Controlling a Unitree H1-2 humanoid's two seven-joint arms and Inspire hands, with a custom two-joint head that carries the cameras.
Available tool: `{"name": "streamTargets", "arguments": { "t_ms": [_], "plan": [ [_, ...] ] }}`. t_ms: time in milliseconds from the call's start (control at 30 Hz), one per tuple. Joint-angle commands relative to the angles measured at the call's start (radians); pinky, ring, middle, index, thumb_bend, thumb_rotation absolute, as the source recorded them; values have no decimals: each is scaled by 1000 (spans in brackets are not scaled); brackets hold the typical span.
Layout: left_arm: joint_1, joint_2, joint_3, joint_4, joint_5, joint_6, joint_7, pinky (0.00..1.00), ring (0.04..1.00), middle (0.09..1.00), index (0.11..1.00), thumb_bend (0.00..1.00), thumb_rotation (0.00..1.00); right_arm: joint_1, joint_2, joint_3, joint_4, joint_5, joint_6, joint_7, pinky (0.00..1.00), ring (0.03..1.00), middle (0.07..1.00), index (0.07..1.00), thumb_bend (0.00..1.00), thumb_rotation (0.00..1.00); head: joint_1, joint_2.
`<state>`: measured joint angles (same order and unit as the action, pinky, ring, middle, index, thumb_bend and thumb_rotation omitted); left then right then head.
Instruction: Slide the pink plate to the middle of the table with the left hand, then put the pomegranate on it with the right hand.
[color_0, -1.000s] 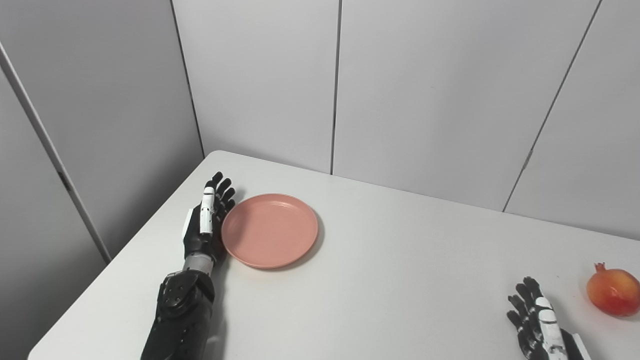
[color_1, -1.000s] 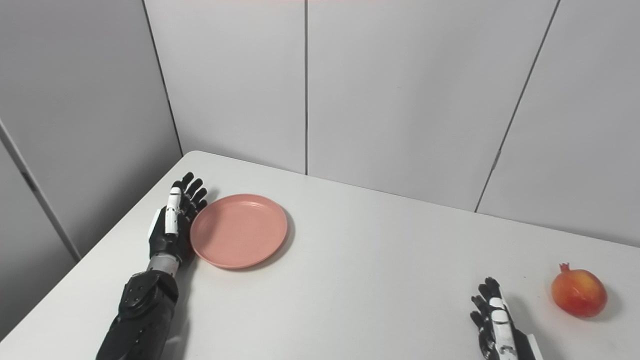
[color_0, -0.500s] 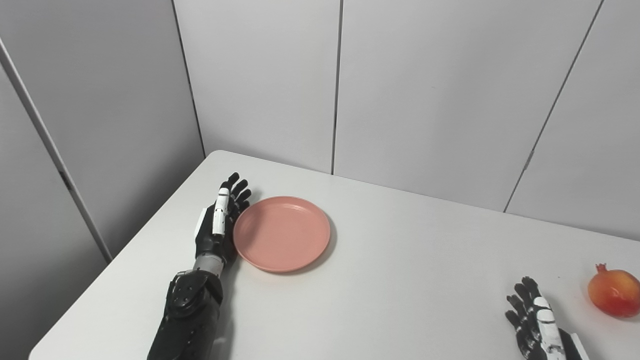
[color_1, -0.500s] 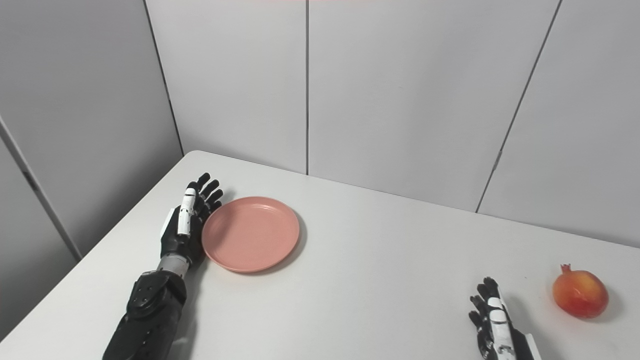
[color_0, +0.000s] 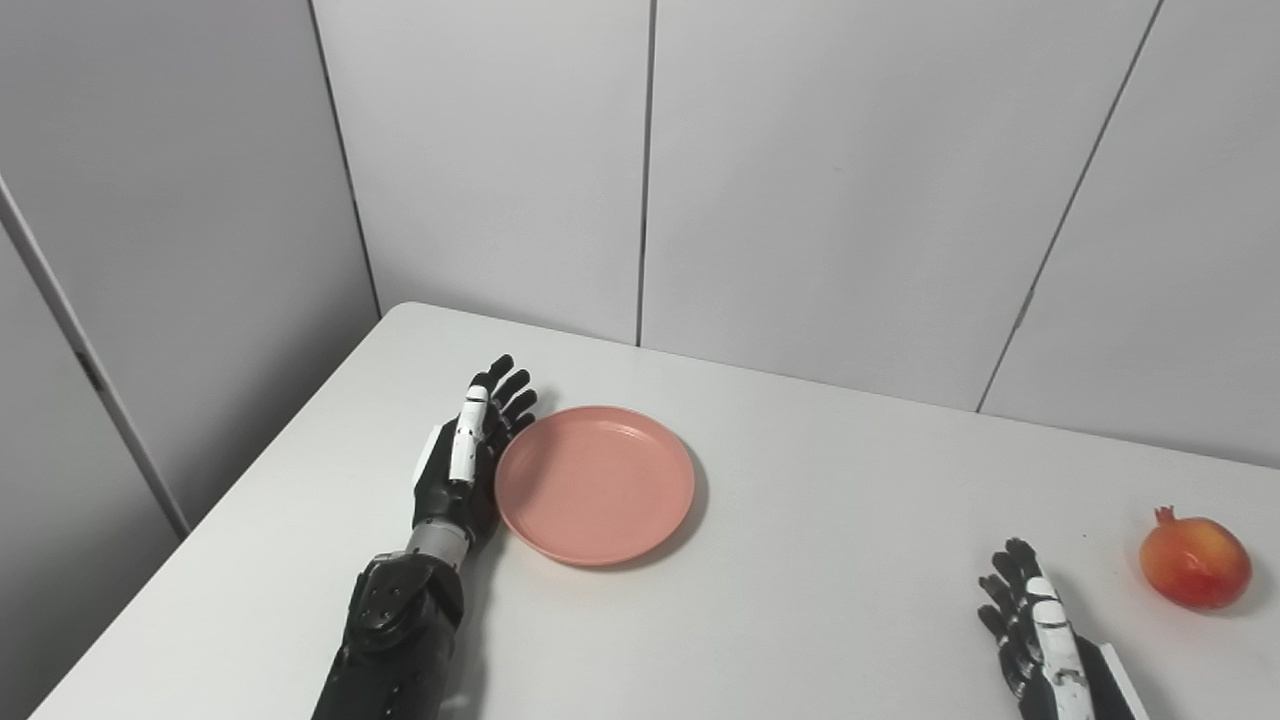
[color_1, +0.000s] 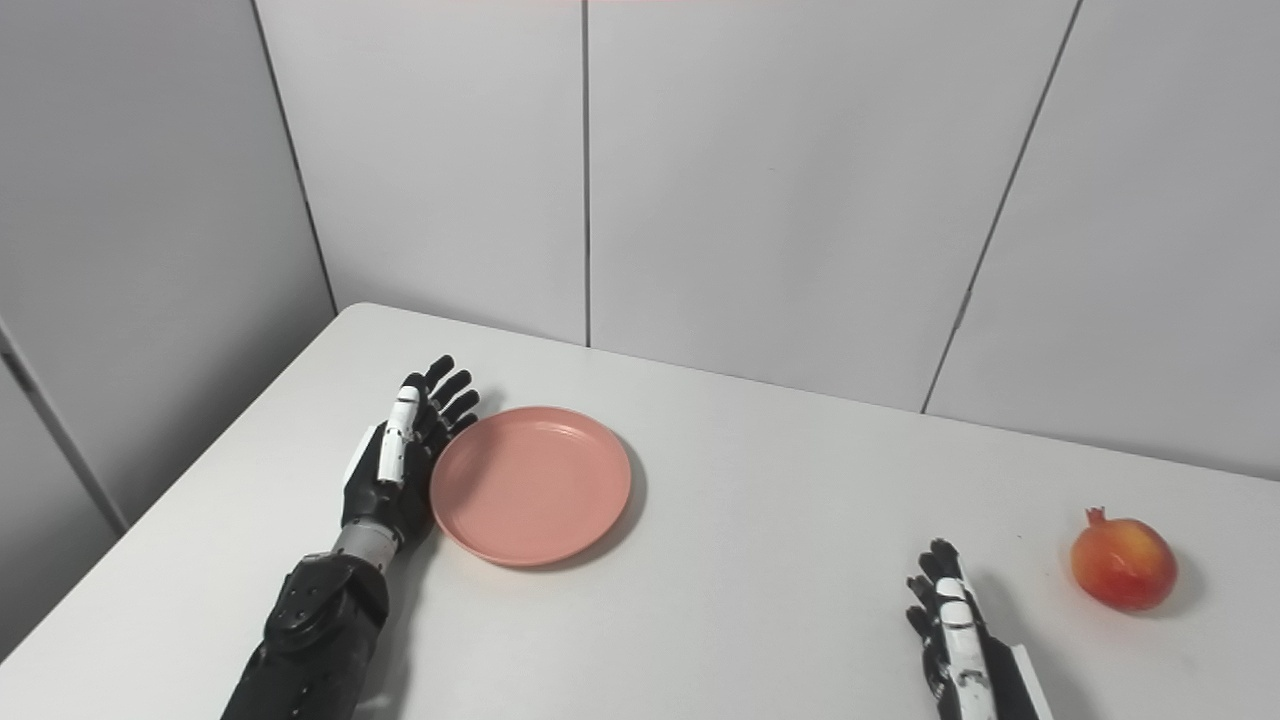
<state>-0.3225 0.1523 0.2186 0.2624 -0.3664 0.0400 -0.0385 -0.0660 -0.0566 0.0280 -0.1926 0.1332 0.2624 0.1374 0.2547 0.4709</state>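
On the white table (color_0: 800, 600), left of its middle, lies the pink plate (color_0: 595, 483); the left hand (color_0: 465, 462), fingers straight and apart, presses edge-on against the plate's left rim; far right of the plate, the right hand (color_0: 1030, 625) rests open, empty, beside the pomegranate (color_0: 1195, 563)

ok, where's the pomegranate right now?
The pomegranate sits on the table near its right edge in both eye views, just beyond the open right hand and far from the plate.
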Motion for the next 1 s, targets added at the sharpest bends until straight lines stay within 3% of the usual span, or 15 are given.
{"name": "streamTargets", "arguments": {
  "t_ms": [0, 333, 967],
  "plan": [
    [9, -9, -15, -6, 12, 39, -8, 933, 919, 919, 900, 393, 1000, -23, 11, 2, -32, -1, -37, -6, 1000, 982, 984, 984, 190, 1000, -5, 3],
    [8, -25, -61, -35, 19, 86, -24, 946, 930, 930, 911, 408, 1000, -25, 20, 8, -26, -11, -34, -3, 1000, 989, 991, 987, 221, 1000, -45, 16],
    [-1, -79, -140, -44, 56, 108, -61, 930, 912, 913, 902, 401, 1000, -29, 38, 18, -27, -22, -31, -16, 999, 979, 982, 982, 267, 1000, -113, 46]
  ]
}}
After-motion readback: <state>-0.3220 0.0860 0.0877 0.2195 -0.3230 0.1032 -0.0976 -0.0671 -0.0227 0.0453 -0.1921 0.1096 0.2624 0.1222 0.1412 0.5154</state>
